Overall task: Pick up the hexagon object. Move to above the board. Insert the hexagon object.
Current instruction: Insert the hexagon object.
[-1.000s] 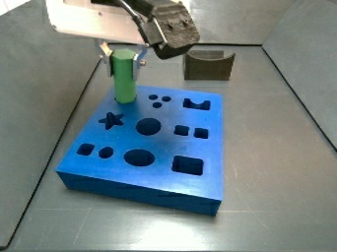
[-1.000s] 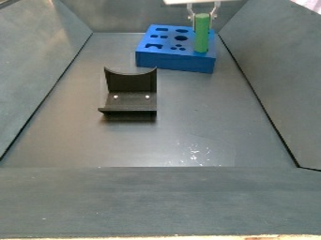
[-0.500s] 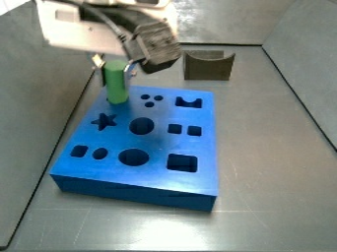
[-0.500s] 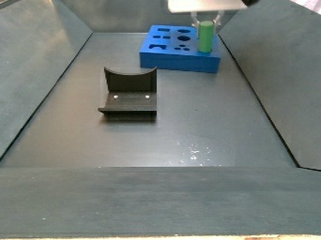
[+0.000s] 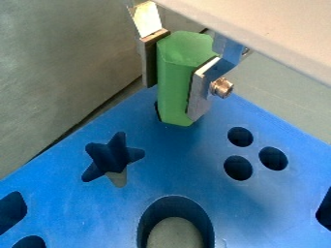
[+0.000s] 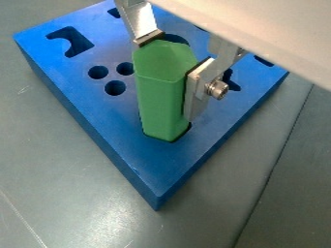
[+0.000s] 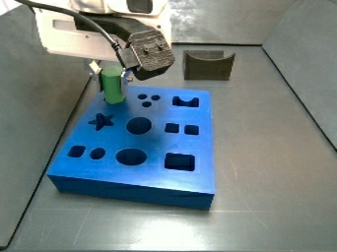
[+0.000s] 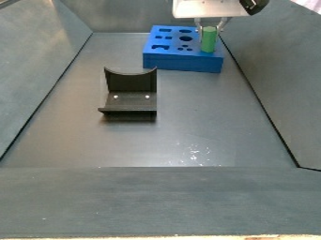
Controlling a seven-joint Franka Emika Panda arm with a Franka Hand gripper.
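Hexagon object (image 6: 165, 89), bright green and upright, is clamped between the gripper's (image 6: 175, 68) silver fingers with its lower end at a corner of the board (image 6: 77, 73), presumably held vertical so it can slide straight down its hole. Both wrist views show that lower end sunk into the blue top. A side view adds the dark fixture (image 8: 128, 91) standing apart on the surface (image 8: 189, 131).

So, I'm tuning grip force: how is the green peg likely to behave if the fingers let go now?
The hexagon object, clamped upright by the gripper on the board, looks rigid. Being partly in its hole, it would likely stay upright; its flat facets probably resist rolling.
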